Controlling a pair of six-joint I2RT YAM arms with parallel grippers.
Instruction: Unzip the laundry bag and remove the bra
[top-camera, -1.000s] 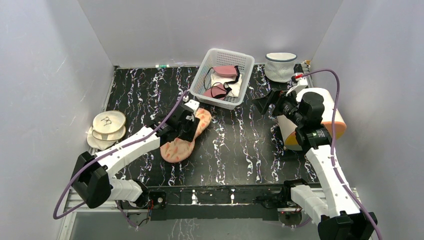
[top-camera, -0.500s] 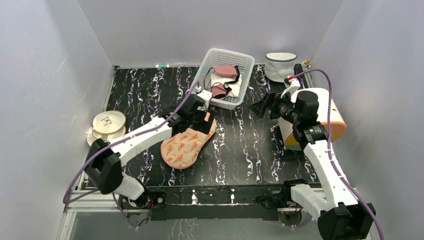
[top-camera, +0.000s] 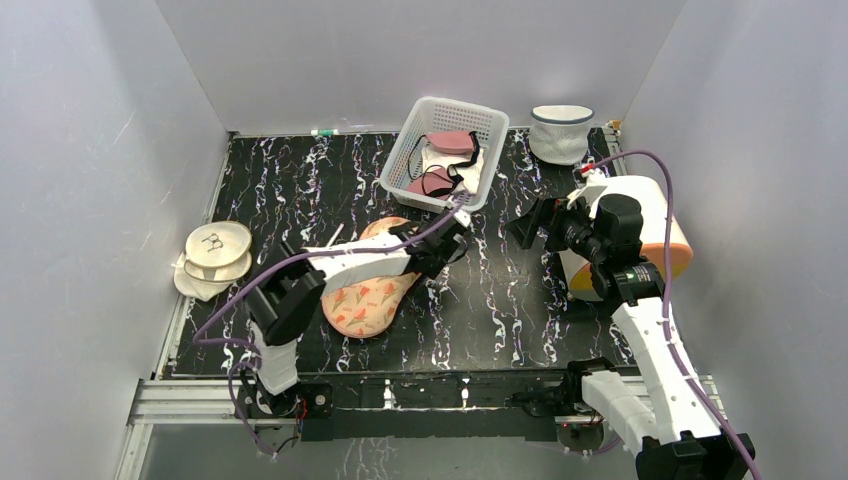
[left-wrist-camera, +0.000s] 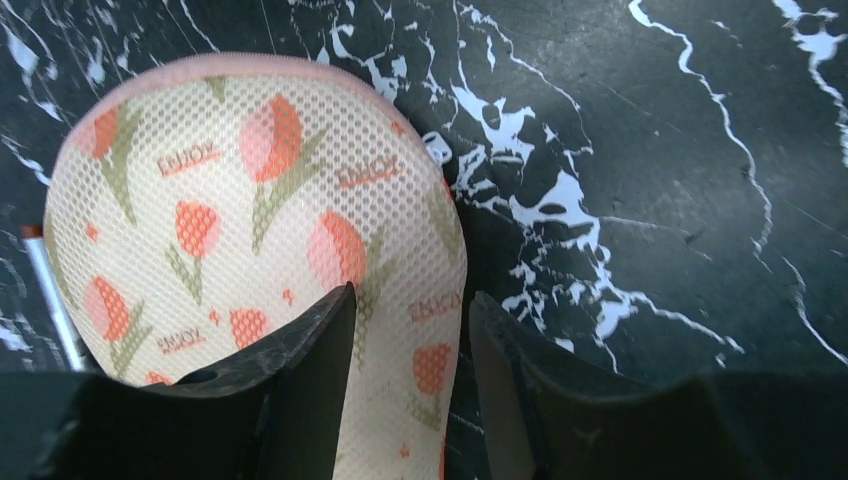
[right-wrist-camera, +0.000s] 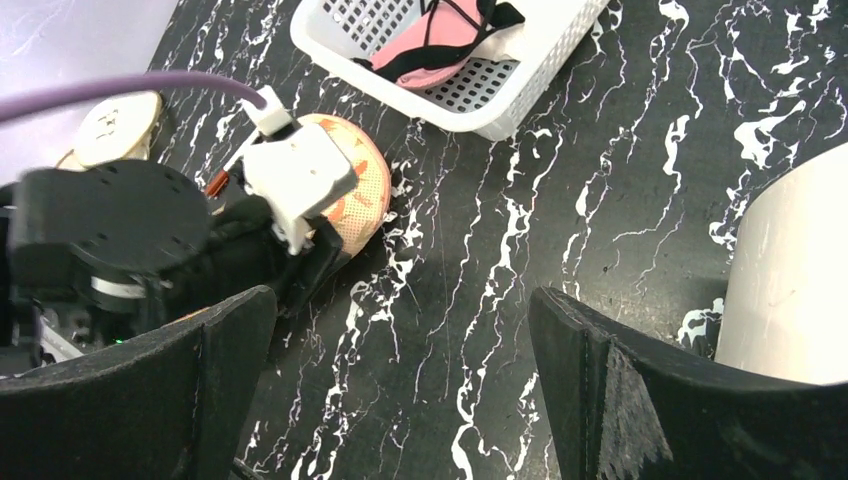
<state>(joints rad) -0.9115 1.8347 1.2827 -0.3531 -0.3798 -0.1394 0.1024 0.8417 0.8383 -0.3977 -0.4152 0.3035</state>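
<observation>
Laundry bag (top-camera: 362, 298) lies flat mid-table, long axis diagonal, far end pointing at the basket (top-camera: 400, 142). Left hand (left-wrist-camera: 410, 300) part-spread astride its right rim, can't tell if pinching. Bare table (top-camera: 500, 300) beyond; right hand (top-camera: 527, 222) spread wide above it.

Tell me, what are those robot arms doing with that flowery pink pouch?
The left gripper is down at the edge of the laundry bag, one finger on each side of its rim, though I can't tell if it is pinching. The bag looks zipped shut, with no bra out yet. The right gripper hangs open nearby, holding nothing.
</observation>
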